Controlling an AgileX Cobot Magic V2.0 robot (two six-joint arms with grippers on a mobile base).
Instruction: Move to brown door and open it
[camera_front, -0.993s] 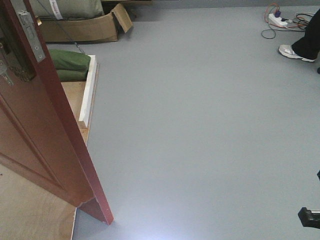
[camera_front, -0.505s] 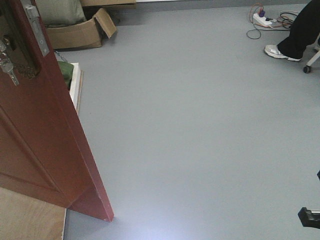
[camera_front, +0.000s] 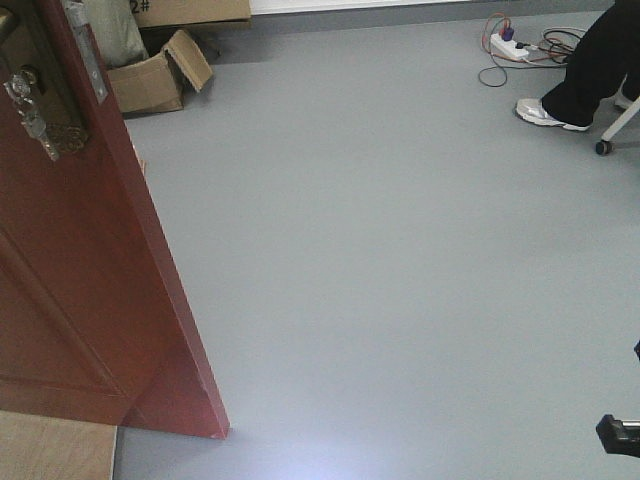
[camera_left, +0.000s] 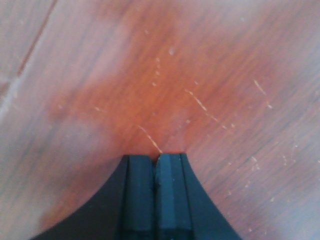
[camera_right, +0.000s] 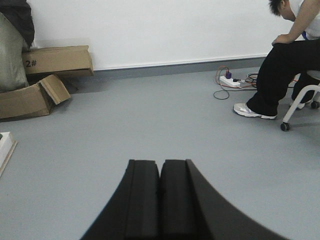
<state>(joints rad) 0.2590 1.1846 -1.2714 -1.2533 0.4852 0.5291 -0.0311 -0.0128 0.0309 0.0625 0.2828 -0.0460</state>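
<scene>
The brown door (camera_front: 90, 280) fills the left of the front view, standing ajar with its edge toward me. Its silver latch plate (camera_front: 88, 50) and hanging keys (camera_front: 30, 110) show near the top left. My left gripper (camera_left: 155, 159) is shut and empty, its tips pressed against or very close to the reddish-brown door face (camera_left: 165, 75). My right gripper (camera_right: 160, 164) is shut and empty, held over bare grey floor (camera_right: 150, 130), away from the door.
Tan cardboard boxes (camera_front: 155, 75) sit by the far wall, also in the right wrist view (camera_right: 35, 95). A seated person (camera_right: 290, 65) with a white shoe (camera_front: 545, 113) and a power strip with cables (camera_front: 505, 45) are at the far right. Pale plywood (camera_front: 55, 450) lies at the bottom left.
The view has swung: the door takes more of the left, the boxes slid left and down, the white board slid behind the door, and the person's foot moved left. The grippers stay shut.
</scene>
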